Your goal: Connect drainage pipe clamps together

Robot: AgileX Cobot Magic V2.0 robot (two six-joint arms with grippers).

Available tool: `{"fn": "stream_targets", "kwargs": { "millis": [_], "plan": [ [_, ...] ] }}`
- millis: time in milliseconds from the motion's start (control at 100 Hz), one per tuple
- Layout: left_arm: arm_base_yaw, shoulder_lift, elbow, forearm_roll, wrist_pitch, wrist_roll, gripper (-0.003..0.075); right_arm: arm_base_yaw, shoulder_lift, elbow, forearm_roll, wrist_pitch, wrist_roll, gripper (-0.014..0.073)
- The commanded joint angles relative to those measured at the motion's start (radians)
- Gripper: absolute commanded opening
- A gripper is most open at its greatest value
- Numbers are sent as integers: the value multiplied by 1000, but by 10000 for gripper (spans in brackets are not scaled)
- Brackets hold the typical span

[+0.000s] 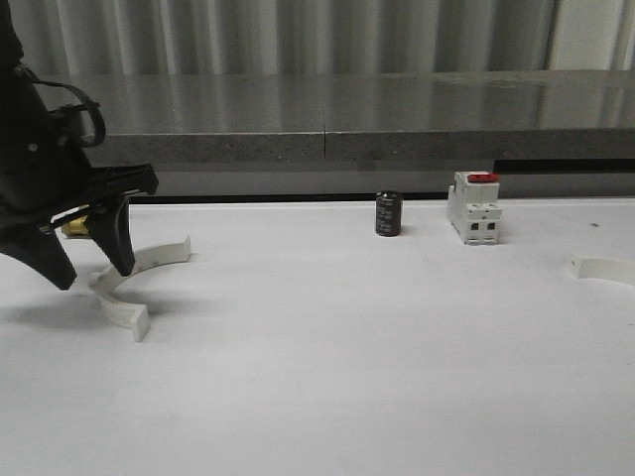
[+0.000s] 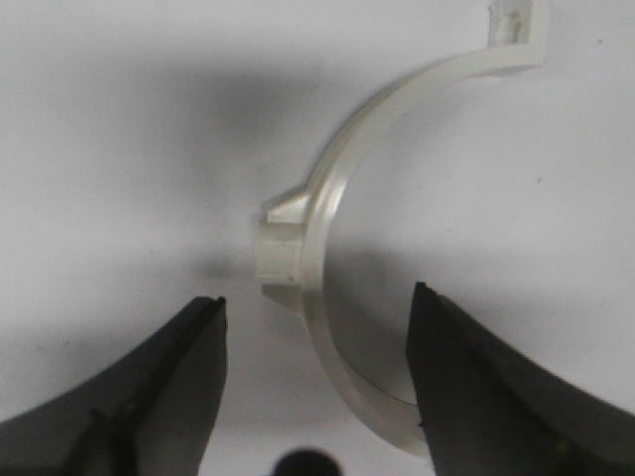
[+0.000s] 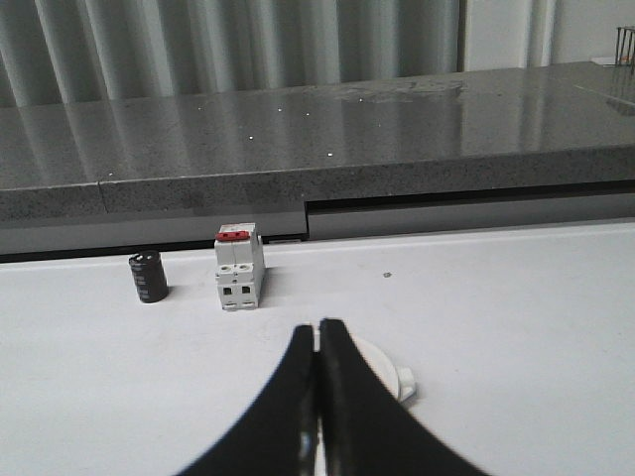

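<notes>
Left gripper [image 1: 91, 270]: I see its fingers spread wide, holding nothing, straddling the near clamp half [image 1: 127, 281] at the left side of the table [image 1: 347, 367].
Left wrist view: clamp half [image 2: 332, 248] lies flat between the two fingers [image 2: 189, 377], its arc and small boss in the gap; contact I cannot confirm.
Right gripper [image 3: 317, 397]: fingers pressed together, nothing between them, the other clamp half [image 3: 382, 367] lying just behind the tips.
Second half in front view: far right table edge [image 1: 601, 268], well apart from the first.
Grasp advice: I judge to centre on the arc's middle, lower, then close slowly so it does not slide.
Bystanders: black cylinder [image 1: 388, 214] and switch [image 1: 474, 208], at the back.
</notes>
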Motion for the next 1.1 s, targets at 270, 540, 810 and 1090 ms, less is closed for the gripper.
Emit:
{"fn": "stream_targets", "kwargs": {
  "millis": [270, 540, 810, 1090],
  "plan": [
    [-8, -234, -28, 50, 6, -12, 18, -2, -19, -17, -8, -74, -5, -65],
    [-8, -410, 21, 171, 41, -12, -21, -2, -19, -17, -8, -74, -5, -65],
    [-8, -637, 157, 304, 1, -12, -21, -2, -19, -17, -8, -74, -5, -65],
    [-8, -918, 334, 333, -41, -12, -21, -2, -19, -17, -8, -77, -5, -65]
  ]
}}
